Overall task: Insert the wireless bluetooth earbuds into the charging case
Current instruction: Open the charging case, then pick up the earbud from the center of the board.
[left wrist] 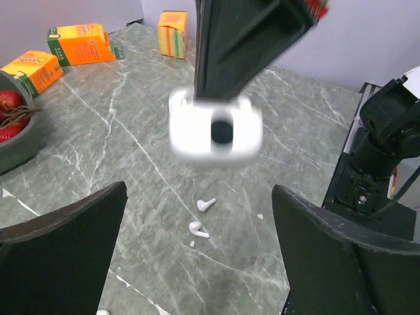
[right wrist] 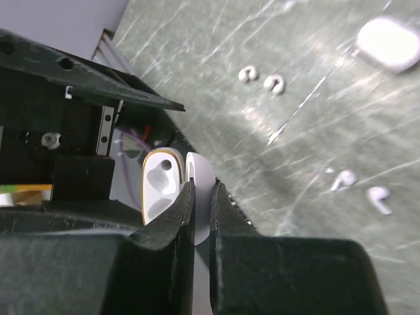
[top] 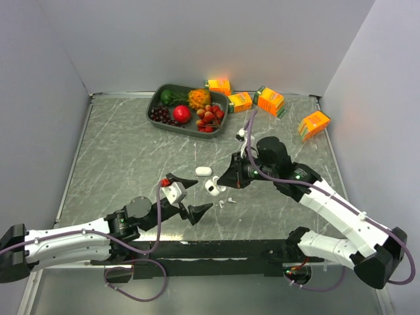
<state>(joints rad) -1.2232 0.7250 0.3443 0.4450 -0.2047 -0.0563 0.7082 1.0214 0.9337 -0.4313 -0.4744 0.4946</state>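
Note:
My right gripper (top: pixel 220 183) (right wrist: pixel 203 188) is shut on the lid of an open white charging case (top: pixel 211 188) (right wrist: pixel 159 188), held on edge well above the table with its empty sockets showing. In the left wrist view that case (left wrist: pixel 215 131) is blurred under the right gripper's black fingers. Two stemmed earbuds (left wrist: pixel 206 205) (left wrist: pixel 197 230) lie on the marble below it; they also appear in the right wrist view (right wrist: pixel 343 178) (right wrist: pixel 378 199). Two bean-like earbuds (right wrist: pixel 248 74) (right wrist: pixel 273 83) lie further off. My left gripper (top: pixel 199 195) (left wrist: pixel 200 190) stands wide open and empty, facing the case.
A second white case (top: pixel 203 170) (right wrist: pixel 390 42), closed, lies on the table behind the held one. A dark tray (top: pixel 156 105) of fruit sits at the back. Several orange juice cartons (top: pixel 270 100) (left wrist: pixel 81 43) stand along the back right. Grey walls enclose the table.

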